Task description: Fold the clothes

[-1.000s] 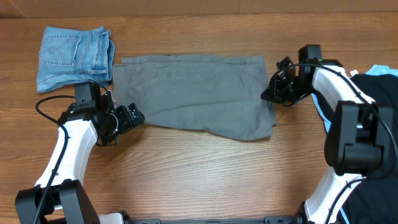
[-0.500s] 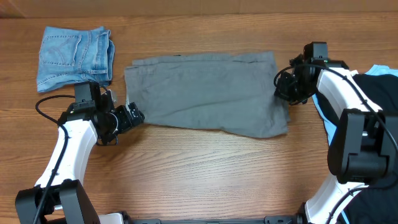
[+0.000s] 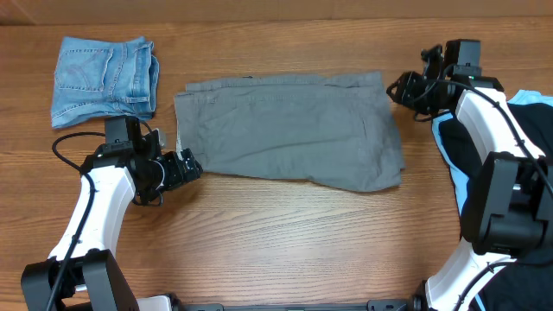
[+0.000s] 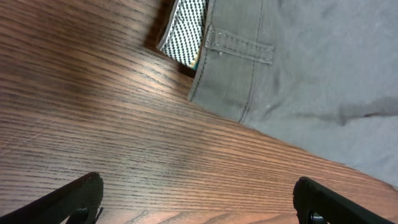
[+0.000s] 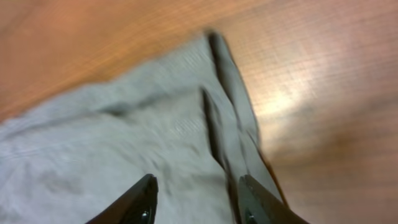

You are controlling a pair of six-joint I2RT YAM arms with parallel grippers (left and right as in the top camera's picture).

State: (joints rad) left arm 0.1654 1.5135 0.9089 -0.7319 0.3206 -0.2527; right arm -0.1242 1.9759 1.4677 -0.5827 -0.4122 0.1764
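Overhead, one folded pair of denim shorts (image 3: pixel 104 79) lies at ten o'clock on the counter (image 3: pixel 285 238). Left fingers (image 4: pixel 74 198), spread wide, hover at eight o'clock just beside one pair of grey trousers (image 3: pixel 285 130) lying flat at centre. Right fingers (image 5: pixel 142 199), parted and empty, sit at two o'clock. One black garment (image 3: pixel 536 130) and one pale-blue garment (image 3: pixel 529 98) lie at three.

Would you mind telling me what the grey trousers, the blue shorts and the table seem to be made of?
Grey trousers: likely matte woven cotton, softly creased, stitched belt loop. Blue shorts: denim, faded wash, seamed pocket. Table: wood or wood-look laminate, grained, slight sheen.
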